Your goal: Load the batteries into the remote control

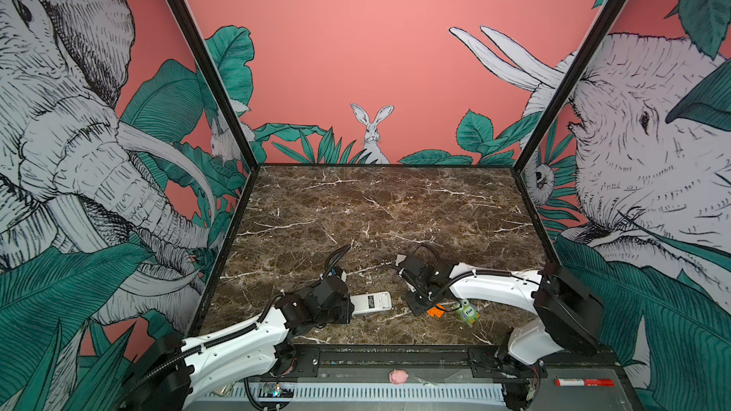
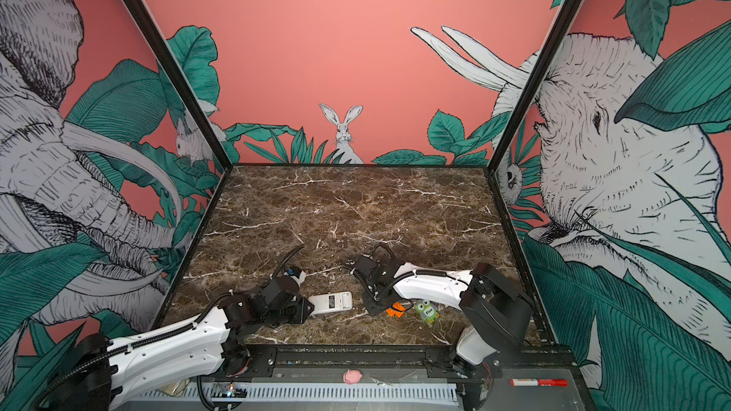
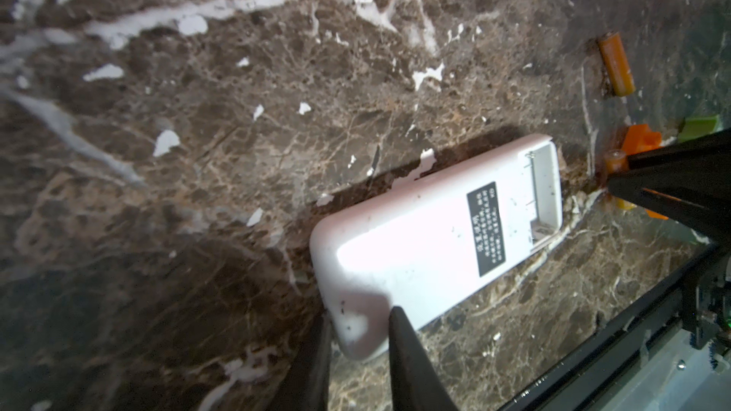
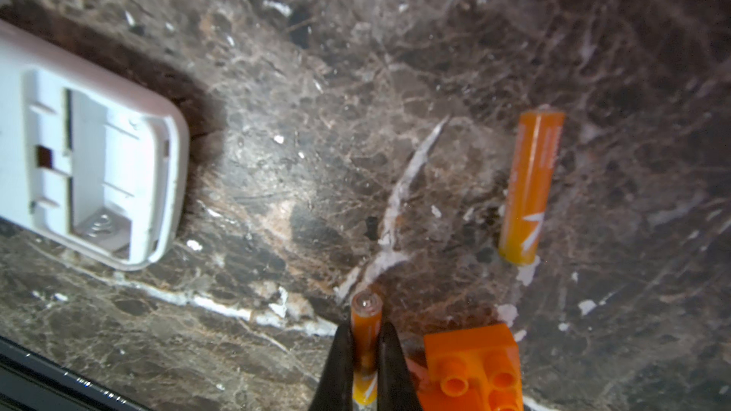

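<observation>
The remote lies back-up on the marble table. Its battery bay is uncovered, empty and facing up, so cells can drop in. The left gripper straddles a corner of the remote's closed end with only a narrow gap, seemingly to steady it. I cannot tell whether it pinches yet.

Just off the remote's open end, the right gripper is clamped on one battery. The battery points out ahead of the fingers, likely ready for the bay. The second battery lies loose, farther from the remote. An orange brick sits just beside the right gripper, on the side away from the remote. A green owl stands farther out. Neither blocks the path to the remote.
</observation>
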